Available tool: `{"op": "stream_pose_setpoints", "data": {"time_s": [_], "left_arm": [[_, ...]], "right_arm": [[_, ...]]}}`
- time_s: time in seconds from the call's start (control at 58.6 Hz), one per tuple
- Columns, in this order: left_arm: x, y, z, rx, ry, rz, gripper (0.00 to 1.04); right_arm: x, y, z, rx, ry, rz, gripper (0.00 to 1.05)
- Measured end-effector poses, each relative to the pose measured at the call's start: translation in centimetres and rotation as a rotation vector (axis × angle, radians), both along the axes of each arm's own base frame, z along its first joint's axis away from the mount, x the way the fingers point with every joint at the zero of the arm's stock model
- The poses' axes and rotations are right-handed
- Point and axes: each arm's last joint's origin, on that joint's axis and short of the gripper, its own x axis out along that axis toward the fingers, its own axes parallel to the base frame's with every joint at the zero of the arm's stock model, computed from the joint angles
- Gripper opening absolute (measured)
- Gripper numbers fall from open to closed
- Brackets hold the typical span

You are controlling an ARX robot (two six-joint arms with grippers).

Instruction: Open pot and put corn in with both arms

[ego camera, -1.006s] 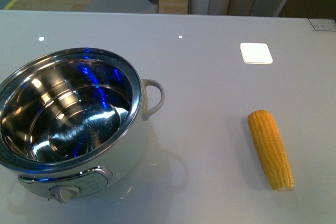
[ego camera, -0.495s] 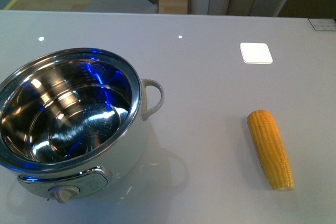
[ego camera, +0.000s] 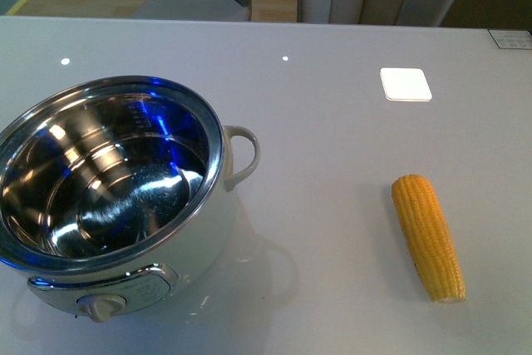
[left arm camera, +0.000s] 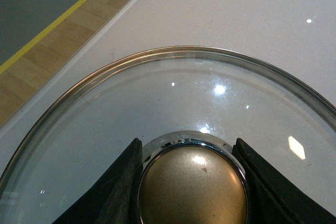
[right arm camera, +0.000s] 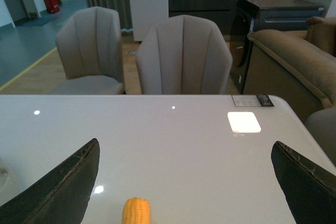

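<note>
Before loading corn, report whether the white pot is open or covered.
Open: the white steel-lined pot shows its bare shiny interior, no lid.

Bright, even overhead light fills all three views. Ceiling lamps mirror as white dots and one bright square patch point(ego camera: 406, 84) on the glossy desk point(ego camera: 332, 147). The pot point(ego camera: 212, 226) shows hard white glare and blue streaks across its steel interior. The corn point(ego camera: 428, 234) casts only a faint, soft shadow. Lamp glints dot the glass lid point(left arm camera: 105, 108) and its knob point(left arm camera: 191, 184). The fingers point(right arm camera: 68, 182) of the right end effector point(right arm camera: 185, 141) read as dark, slightly soft shapes, while the room behind is sharp.
</note>
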Motion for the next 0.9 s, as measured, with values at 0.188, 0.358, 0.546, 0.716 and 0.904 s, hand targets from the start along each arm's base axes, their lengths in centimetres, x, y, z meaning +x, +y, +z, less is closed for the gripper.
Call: {"op": "stream_pose_setpoints", "data": {"time_s": [0.188, 0.358, 0.546, 0.716, 0.904], "left_arm": [[0.1, 0.3, -0.3, -0.004, -0.008, -0.004, 0.45], [-0.1, 0.2, -0.4, -0.022, -0.01, -0.027, 0.66], [-0.7, 0.2, 0.9, -0.039, -0.014, -0.02, 0.99], [-0.3, 0.3, 6.8, -0.048, -0.131, -0.031, 0.98], [-1.5, -1.0, 14.3, -0.065, -0.28, -0.054, 0.98]], "right_arm": [[0.0, 0.0, 0.0, 0.0, 0.0, 0.0, 0.96], [0.0, 0.0, 0.0, 0.0, 0.0, 0.0, 0.96], [0.0, 0.0, 0.0, 0.0, 0.0, 0.0, 0.96], [0.0, 0.0, 0.0, 0.0, 0.0, 0.0, 0.96], [0.0, 0.0, 0.0, 0.0, 0.0, 0.0, 0.96]]}}
